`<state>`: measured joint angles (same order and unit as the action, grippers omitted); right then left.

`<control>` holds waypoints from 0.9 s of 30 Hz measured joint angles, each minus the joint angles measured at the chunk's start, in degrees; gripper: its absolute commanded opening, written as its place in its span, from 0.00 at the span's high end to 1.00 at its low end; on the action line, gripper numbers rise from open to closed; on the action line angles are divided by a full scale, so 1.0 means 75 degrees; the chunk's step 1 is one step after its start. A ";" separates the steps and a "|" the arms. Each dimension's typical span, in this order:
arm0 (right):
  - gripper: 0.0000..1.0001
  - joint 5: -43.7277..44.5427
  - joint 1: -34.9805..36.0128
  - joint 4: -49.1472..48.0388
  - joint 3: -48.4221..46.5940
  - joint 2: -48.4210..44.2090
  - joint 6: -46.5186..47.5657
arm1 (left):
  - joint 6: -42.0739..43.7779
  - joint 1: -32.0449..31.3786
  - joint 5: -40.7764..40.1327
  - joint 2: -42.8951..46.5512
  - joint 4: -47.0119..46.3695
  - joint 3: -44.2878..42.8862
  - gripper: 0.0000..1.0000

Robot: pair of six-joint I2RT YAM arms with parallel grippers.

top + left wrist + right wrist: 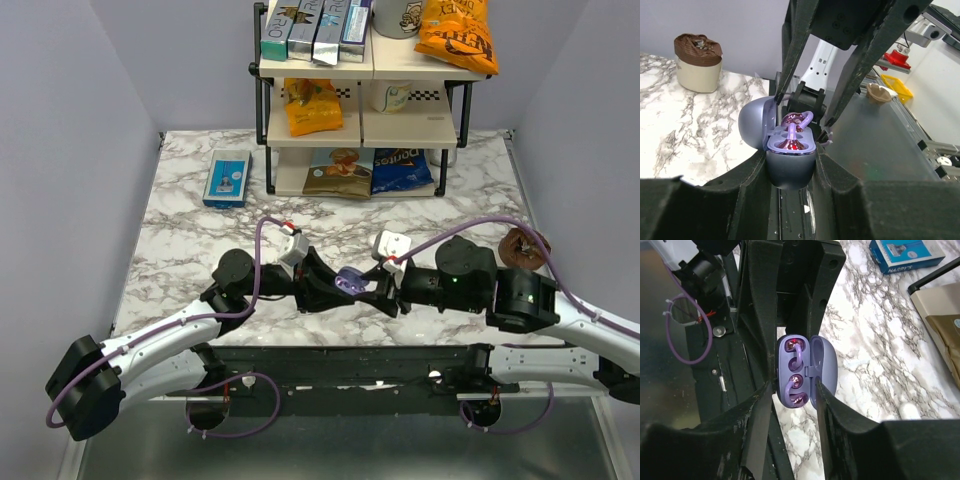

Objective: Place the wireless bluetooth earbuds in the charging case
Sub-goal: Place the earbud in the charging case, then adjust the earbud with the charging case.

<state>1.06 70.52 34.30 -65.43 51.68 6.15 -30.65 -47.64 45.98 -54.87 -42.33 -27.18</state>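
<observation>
The charging case (350, 281) is a small lavender-grey oval, held above the table's near edge between both grippers. My left gripper (330, 285) is shut on its lower body (790, 170); the lid (756, 122) stands open to the left. Two purple earbuds (792, 131) with shiny pink ends sit in the wells. In the right wrist view the open case (812, 365) shows both earbuds (795, 360) seated. My right gripper (792, 390) is open, its fingers (840, 95) straddling the case top; one finger sits at the hinge.
A blue rectangular box (227, 178) lies at the back left, also in the right wrist view (907, 252). A snack shelf rack (360, 100) stands at the back. A brown-topped cup (522, 248) stands at the right, behind my right arm.
</observation>
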 measured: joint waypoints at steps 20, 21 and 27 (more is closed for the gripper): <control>0.48 0.0606 -0.0003 -0.0149 0.0137 -0.0396 -0.0219 | 0.0000 0.0000 -0.0041 0.0052 -0.0009 0.0015 1.00; 0.48 0.0583 -0.0003 -0.0140 0.0137 -0.0318 -0.0219 | 0.0000 0.0000 -0.0041 0.0058 -0.0009 0.0015 1.00; 0.48 0.0571 -0.0003 -0.0134 0.0137 -0.0207 -0.0219 | 0.0000 0.0000 -0.0044 0.0076 0.0000 0.0029 1.00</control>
<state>5.34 70.50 33.30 -64.40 50.13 4.51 -30.65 -47.64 45.65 -54.30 -42.33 -26.96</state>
